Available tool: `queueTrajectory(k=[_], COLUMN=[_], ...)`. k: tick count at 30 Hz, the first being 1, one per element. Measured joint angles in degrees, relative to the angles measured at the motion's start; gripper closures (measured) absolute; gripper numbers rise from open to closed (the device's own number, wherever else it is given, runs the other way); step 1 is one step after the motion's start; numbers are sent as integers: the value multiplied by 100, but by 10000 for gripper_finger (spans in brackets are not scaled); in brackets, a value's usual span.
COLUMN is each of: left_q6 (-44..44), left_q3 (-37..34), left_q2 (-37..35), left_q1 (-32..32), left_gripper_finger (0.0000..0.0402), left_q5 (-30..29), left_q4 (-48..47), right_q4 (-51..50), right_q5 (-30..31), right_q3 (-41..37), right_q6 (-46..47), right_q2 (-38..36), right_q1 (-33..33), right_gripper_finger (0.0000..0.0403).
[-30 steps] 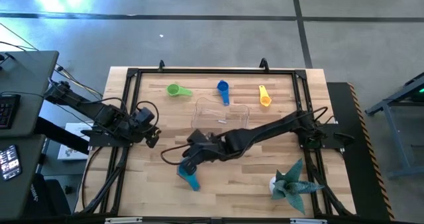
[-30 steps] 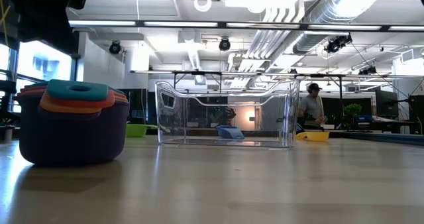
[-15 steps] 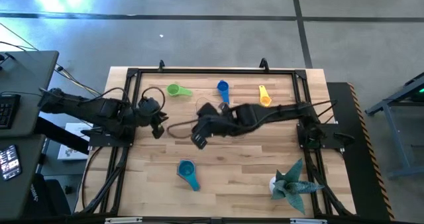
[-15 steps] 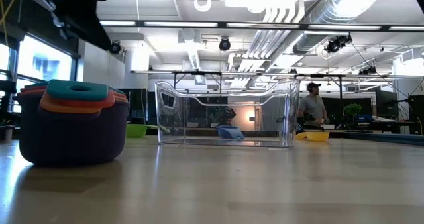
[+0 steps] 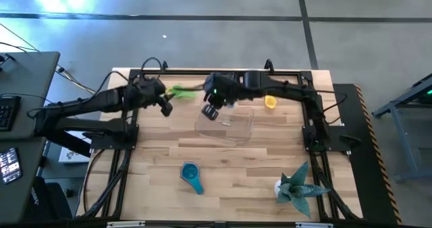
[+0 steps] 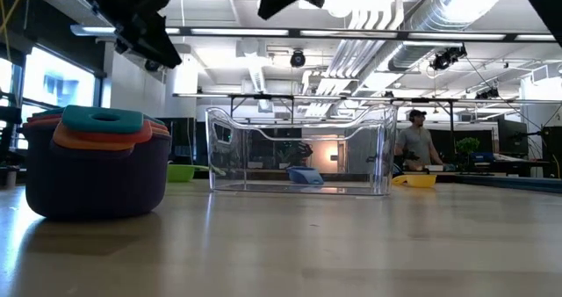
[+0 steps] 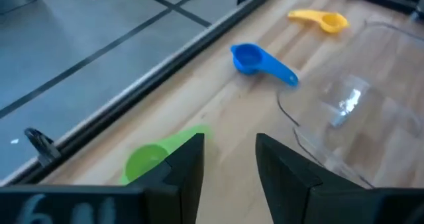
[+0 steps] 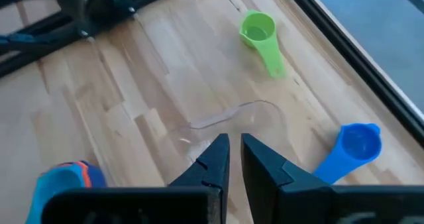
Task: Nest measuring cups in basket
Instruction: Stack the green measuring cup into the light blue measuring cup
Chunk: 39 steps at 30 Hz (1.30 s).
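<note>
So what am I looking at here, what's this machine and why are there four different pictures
It's a robot with two dark arms at a wooden table, each ending in a two-finger gripper. One picture looks straight down, one sits at table height, and two come from cameras on the wrists. The left gripper hovers near the green cup; the right gripper is above the clear basket. Neither holds anything. Blue and yellow cups lie nearby, a nested stack and a potted plant closer to the front.

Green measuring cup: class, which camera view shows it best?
The right wrist view: the green measuring cup lies whole and unobstructed. The left gripper partly hides it in the left wrist view; it is small in the high view and a sliver in the low view.
</note>
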Motion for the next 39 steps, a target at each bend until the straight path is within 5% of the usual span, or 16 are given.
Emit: queueTrajectory(k=[16,26,39], left_q6=[2302,3615,3908], left_q3=[0,0,0], left_q2=[1247,2183,2995], left_q1=[2158,2337,2335], left_gripper_finger=[284,284,284], left_q5=[1969,1963,1930], left_q4=[381,449,487], right_q4=[-196,-267,-266], right_q5=[-995,-993,-991], right_q3=[-1,-1,-1], right_q6=[-1260,-1677,-1762], right_q2=[-4,-7,-7], right_q1=[-1346,-1574,-1574], right_gripper_finger=[372,372,372])
